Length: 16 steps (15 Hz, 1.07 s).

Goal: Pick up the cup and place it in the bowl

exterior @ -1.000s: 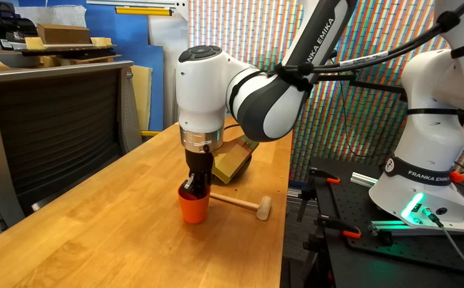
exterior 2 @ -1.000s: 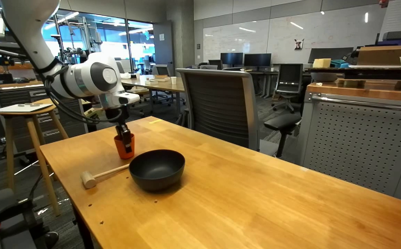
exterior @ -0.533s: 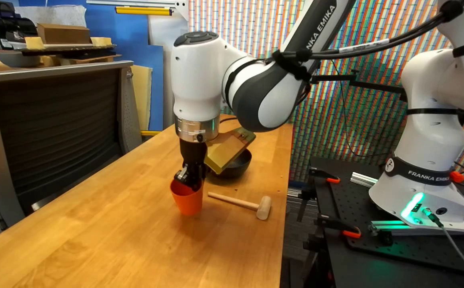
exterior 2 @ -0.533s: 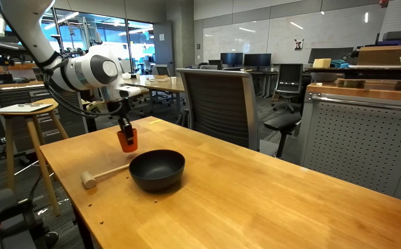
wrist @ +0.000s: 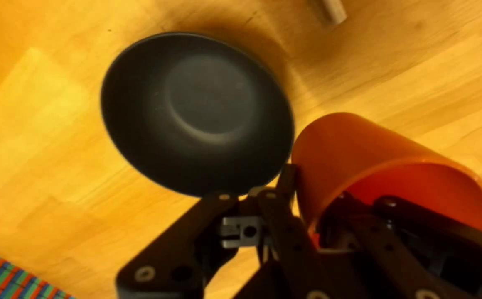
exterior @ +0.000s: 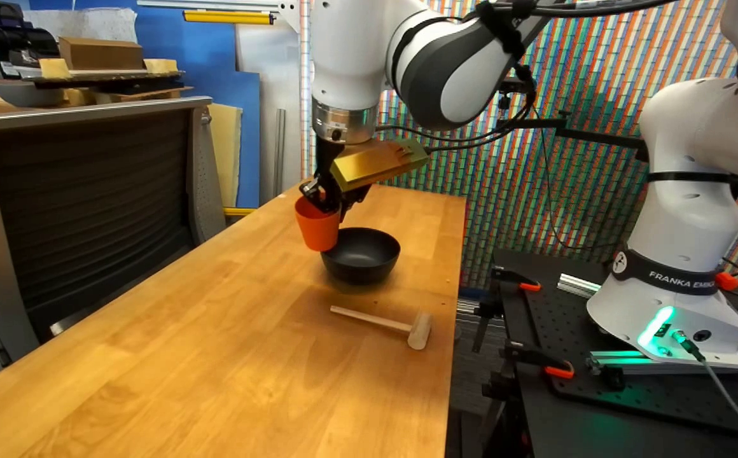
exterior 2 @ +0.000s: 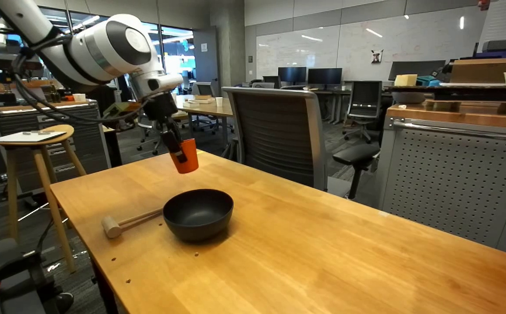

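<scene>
Honey-coloured wood first: the table is the biggest thing we're dealing with. Next size down is the black bowl, sitting mouth up on it. Then the claw, which definitely isn't holding air. Smaller again is the orange-red cup, up off the wood with a slight lean, and in an exterior view it hangs by the bowl's 10 o'clock side, not touching. The claw has it clamped by the wall, one finger outside, one down inside. Here's the bit we reckon everything turns on: in the wrist view, going from the pinch, the bowl is at about 10 o'clock while the cup's body sticks out between 2 and 3. So our load hangs on the side away from where it's meant to go. We'd call this mid-carry. Our guess is the next move has to steer the cup itself, not the claw, over the bowl's middle before lowering; centre only the claw and the base could well snag the rim on the way.
</scene>
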{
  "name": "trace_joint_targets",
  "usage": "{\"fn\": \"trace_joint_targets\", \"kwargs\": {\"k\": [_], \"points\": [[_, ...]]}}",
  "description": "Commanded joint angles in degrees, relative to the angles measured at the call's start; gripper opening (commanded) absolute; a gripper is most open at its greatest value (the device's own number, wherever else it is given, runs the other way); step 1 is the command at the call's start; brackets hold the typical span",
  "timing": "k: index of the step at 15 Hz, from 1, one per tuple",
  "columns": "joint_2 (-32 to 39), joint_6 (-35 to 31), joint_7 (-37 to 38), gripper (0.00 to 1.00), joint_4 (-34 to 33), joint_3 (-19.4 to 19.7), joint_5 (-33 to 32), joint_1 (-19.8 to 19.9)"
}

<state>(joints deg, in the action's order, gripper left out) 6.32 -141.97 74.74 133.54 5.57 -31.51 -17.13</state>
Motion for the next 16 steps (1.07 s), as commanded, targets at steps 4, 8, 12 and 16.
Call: {"fn": "trace_joint_targets", "kwargs": {"k": [4,8,12,16], "points": [[-3.97,5.79,16.65,0.06,10.08,-2.12,-5.11,8.85],[2.57,-5.04,5.58,0.06,10.66,-2.78,11.49,12.77],[7.61,-11.86,-4.94,0.06,7.84,-4.3,24.34,13.85],[10.01,-12.35,-13.35,0.35,4.3,-4.94,30.93,13.23]]}}
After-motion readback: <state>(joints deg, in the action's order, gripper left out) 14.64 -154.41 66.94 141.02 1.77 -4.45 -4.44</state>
